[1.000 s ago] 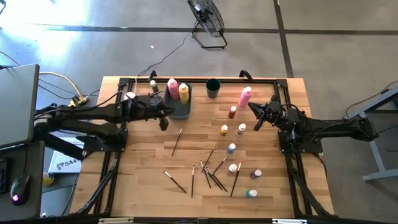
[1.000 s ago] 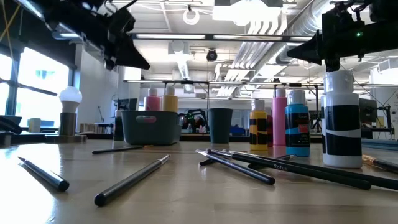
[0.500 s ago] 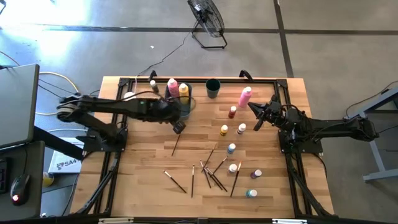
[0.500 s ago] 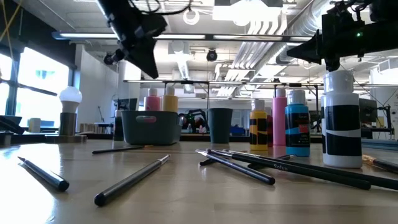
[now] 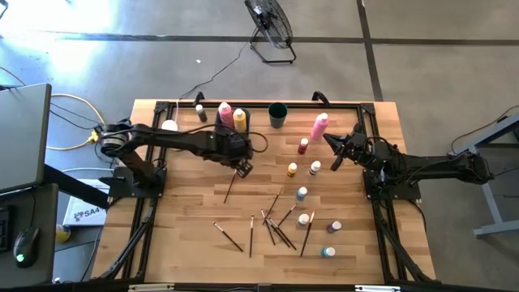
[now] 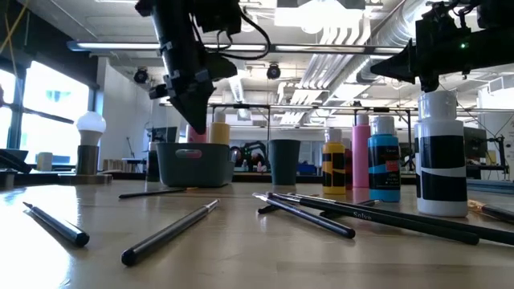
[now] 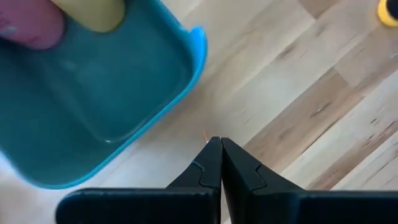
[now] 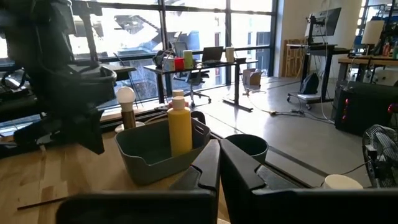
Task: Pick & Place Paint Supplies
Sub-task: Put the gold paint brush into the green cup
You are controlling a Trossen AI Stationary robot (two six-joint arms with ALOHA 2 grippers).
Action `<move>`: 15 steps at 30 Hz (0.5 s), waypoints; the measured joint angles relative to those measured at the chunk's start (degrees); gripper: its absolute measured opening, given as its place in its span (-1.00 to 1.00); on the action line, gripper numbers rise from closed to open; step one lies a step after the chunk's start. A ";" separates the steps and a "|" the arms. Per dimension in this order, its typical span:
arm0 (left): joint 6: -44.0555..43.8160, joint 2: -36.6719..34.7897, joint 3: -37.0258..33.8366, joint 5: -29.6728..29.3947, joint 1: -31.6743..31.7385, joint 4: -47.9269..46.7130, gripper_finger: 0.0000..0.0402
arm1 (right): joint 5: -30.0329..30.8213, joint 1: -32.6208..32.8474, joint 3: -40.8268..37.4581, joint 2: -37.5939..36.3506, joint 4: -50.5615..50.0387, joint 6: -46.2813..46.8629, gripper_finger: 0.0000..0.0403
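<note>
left gripper [image 5: 242,169]: its fingers are pressed together and hold nothing. It hangs above the table [image 5: 186,207], just in front of the grey bin [image 5: 243,143], which stands near the far edge, left of the middle.
nearest brush: a paintbrush [image 5: 230,185] lies alone on the bare wood, directly on the near side of the left gripper. Its upper tip is almost under the fingertips.
long axis of the brush: it runs mostly from the far edge toward the near edge and leans a little. Its far end is more to the right and its near end more to the left. I cannot tell which end has the bristles.
which arm is nearer: the left arm, clearly. The right gripper [image 5: 330,152] is also closed and empty and waits near the right edge, beside the tall pink bottle [image 5: 319,126], well apart from this brush.
what the move needs: in my judgement the jaws must first spread, then come down across the handle, not along it.
other supplies: more brushes lie crossed in a pile [image 5: 274,225] toward the near edge, right of the middle, and small paint bottles [image 5: 302,193] stand between the pile and the right arm.
already in the bin: one pink and one yellow bottle [image 5: 240,119].
</note>
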 joint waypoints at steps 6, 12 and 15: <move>-1.74 2.43 0.00 5.41 0.00 5.20 -0.97 | -0.02 0.02 0.00 0.00 -0.63 -1.49 -0.99; -9.30 2.57 -0.02 6.52 -0.19 4.12 -0.97 | 0.00 0.02 0.00 -0.02 -1.40 -2.97 -0.99; -11.56 2.57 -0.02 3.78 -0.83 2.57 -0.97 | 0.00 0.00 0.00 -0.02 -1.40 -3.00 -0.99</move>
